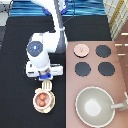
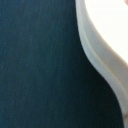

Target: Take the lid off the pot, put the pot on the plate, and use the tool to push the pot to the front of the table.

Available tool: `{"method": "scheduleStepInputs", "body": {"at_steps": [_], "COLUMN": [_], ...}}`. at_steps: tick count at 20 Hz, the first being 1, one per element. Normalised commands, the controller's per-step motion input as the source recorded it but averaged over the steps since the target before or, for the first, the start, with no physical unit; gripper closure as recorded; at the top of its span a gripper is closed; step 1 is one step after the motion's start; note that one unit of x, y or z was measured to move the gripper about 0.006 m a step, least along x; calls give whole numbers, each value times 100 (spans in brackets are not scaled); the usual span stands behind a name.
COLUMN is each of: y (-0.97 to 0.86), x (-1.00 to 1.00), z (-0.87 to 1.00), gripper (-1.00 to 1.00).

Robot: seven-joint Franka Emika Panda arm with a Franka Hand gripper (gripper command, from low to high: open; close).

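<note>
Sitting in the lower left of the exterior frame, the pot [image 1: 43, 100] rests on the plate [image 1: 36, 105], whose tan rim shows around it; the pot is uncovered and its reddish-brown inside is open to view. Both lie on the black table [image 1: 15, 60]. Just above them in the frame hangs the gripper [image 1: 46, 79], with its blue block directly over the pot's upper edge; whether the gripper is apart or together cannot be told from this view, nor whether it touches the pot. The white arm [image 1: 42, 47] rises from it toward the top of the frame. To the lower right stands the large grey-beige pan [image 1: 95, 106] on the pinkish-brown stove panel [image 1: 119, 60]. Farther up that panel, the lid [image 1: 82, 50] lies at the upper-left burner position, well apart from the pot, with three black burners [image 1: 103, 51] showing around it. The wrist view shows only dark tabletop and a curved cream-white edge [image 2: 100, 45] that cannot be identified.
</note>
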Motion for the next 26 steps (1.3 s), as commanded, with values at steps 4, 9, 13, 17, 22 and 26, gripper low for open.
{"method": "scheduleStepInputs", "body": {"at_steps": [4,9,13,17,22,26], "y": [0,0,1,3,10,40], "x": [100,100,100,100,98,-36], "z": [12,16,23,28,40,61], "gripper": [100,100,100,100,100,100]}}
